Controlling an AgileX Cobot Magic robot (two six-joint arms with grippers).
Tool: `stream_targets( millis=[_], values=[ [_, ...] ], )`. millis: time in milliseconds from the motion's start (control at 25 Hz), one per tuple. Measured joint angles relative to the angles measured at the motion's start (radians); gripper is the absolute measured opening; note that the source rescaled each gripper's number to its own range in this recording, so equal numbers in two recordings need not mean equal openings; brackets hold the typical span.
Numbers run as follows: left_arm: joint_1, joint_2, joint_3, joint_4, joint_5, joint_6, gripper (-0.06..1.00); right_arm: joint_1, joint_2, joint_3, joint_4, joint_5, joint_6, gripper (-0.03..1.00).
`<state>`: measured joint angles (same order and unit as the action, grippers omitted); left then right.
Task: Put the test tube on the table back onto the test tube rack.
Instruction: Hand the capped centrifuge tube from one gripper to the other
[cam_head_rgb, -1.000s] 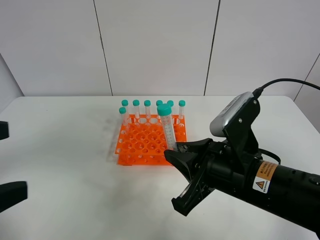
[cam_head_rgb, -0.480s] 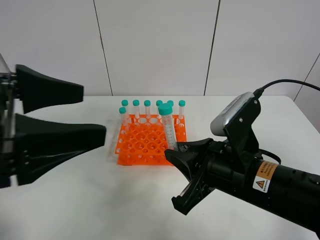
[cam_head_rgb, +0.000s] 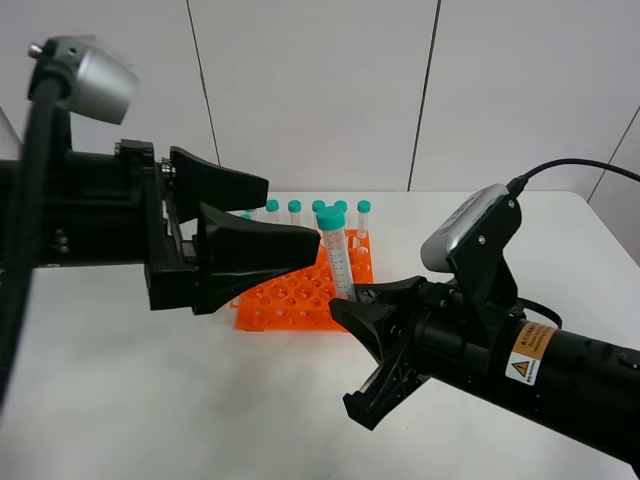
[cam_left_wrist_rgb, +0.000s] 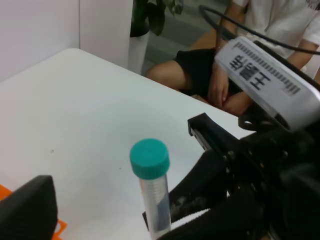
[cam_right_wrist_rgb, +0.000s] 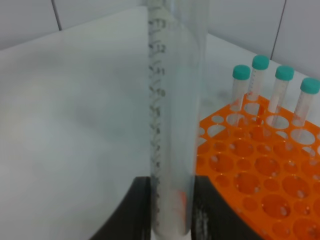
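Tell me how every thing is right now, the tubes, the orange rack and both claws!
test tube: upright, capped, pinched low by the right gripper, not racked yet.
right gripper: shut on the test tube.
left gripper: open, empty.
test tube rack: standing on the table, front holes free.
other tubes: upright in the rack's back holes, capped.

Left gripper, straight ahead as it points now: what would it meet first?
Probably the test tube, held upright by the shut right gripper; the left wrist view shows it just ahead of the open left gripper. Exact depth is unclear.
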<state>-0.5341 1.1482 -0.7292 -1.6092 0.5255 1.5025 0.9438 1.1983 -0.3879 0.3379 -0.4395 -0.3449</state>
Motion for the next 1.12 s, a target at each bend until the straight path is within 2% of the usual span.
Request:
stream_targets(
  millis=[320,560,840,1120],
  values=[
    [0.000,0.130,-0.101,-0.022,0.030,0.017,1.00,0.000,0.000,0.000,0.000,0.001,-0.002,0.02],
    [-0.004,0.200,-0.108,-0.024,0.030,0.017,1.00,0.000,0.000,0.000,0.000,0.001,-0.009,0.02],
    [-0.068,0.228,-0.108,-0.024,-0.006,0.046,1.00,0.000,0.000,0.000,0.000,0.001,-0.016,0.02],
    [-0.071,0.230,-0.108,-0.024,-0.031,0.051,1.00,0.000,0.000,0.000,0.000,0.001,-0.018,0.02]
  ],
)
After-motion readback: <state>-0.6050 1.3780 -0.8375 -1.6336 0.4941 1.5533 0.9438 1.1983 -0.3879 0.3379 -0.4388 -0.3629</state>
